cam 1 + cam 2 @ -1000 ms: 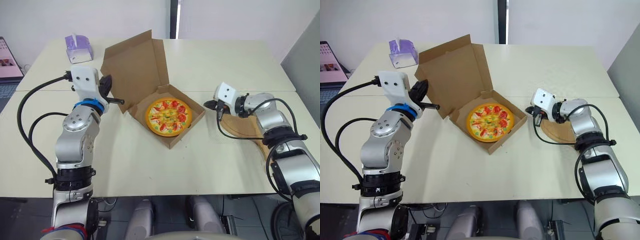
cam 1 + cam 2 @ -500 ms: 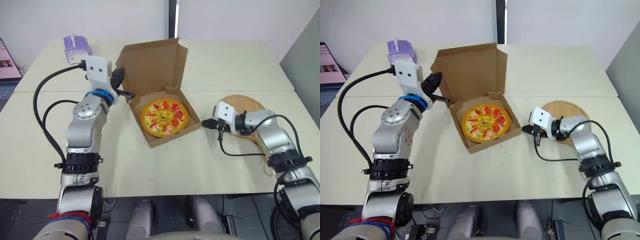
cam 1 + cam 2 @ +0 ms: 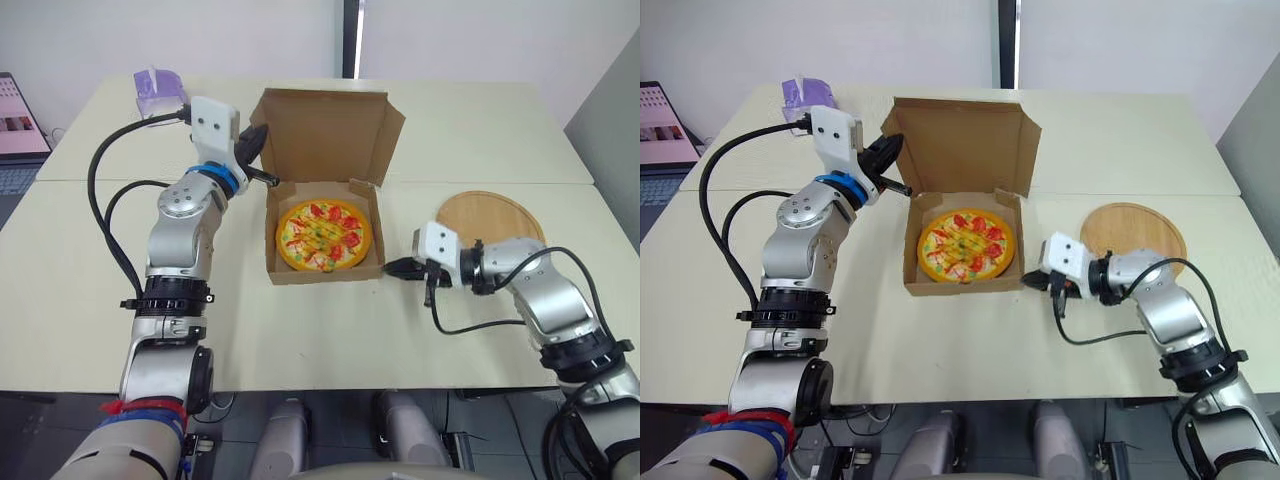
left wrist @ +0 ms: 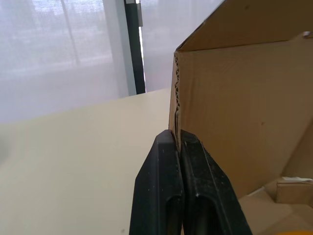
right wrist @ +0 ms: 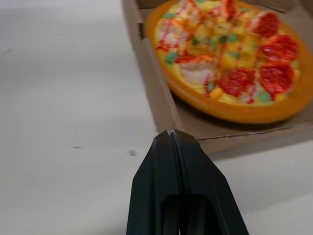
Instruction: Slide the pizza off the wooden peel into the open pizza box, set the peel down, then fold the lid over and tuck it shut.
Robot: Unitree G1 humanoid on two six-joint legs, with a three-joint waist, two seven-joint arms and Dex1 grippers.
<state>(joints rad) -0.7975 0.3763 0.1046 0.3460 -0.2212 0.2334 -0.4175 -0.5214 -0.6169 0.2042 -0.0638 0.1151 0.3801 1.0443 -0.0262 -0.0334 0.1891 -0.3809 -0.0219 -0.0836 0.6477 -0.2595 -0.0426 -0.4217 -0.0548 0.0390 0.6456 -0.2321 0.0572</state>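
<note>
Cardboard lid [image 3: 325,135] stands upright at the back of the pizza box [image 3: 320,272]. L hand [image 4: 177,136] is closed thin on the lid's left edge, card nipped btwn the fingers.

Risk 1, as a judgement: the grip is narrow and at one side only, so if the lid swings fwd it may twist, crease at the hinge or slip out. Risk 2: a pull on the lid could drag the whole box across the table [image 3: 300,340], as nothing pins the base. Risk 3: the lid's right flap [image 3: 392,140] splays outward and may catch outside the wall at tuck-in. Risk 4: R hand [image 3: 392,268], fingers pressed together w/ nothing held, lies low just beside the box's front right corner. Contact can't be told. A nudge from there could skew the box or dent the front wall.

Containers: tissue box [image 3: 158,88] at far left rear, tissue poking out. Pizza box is open, and the pizza [image 3: 322,235] lies flat inside, filling the base. Wooden peel [image 3: 500,215] rests bare on the table, right of the box and apart from it.
</note>
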